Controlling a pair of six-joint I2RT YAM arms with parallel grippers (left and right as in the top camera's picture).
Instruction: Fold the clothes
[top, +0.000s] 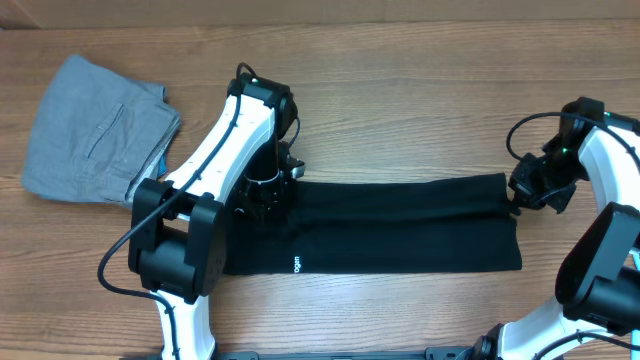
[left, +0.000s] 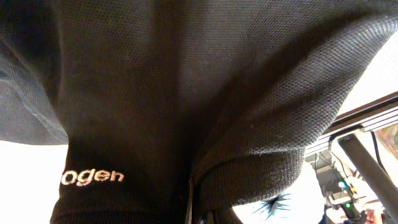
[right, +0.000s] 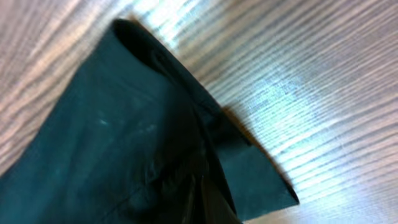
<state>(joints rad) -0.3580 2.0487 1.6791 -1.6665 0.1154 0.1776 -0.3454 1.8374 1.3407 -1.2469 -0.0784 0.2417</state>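
Observation:
The clothes (top: 400, 225) are a black garment lying as a long flat strip across the wooden table (top: 400, 90), with a small white logo (top: 297, 264) near the front edge. My left gripper (top: 262, 195) is raised over the strip's left part, shut on the fabric. In the left wrist view black cloth (left: 186, 74) with white lettering (left: 93, 177) fills the frame and hides the fingers. My right gripper (top: 516, 203) pinches the middle of the strip's right end. In the right wrist view the cloth between the corners is gathered into the shut jaws at the bottom edge.
Light grey folded trousers (top: 95, 135) with a pocket seam lie at the far left of the table, just left of my left arm (top: 215, 140). Bare wood shows behind and in front of the black strip.

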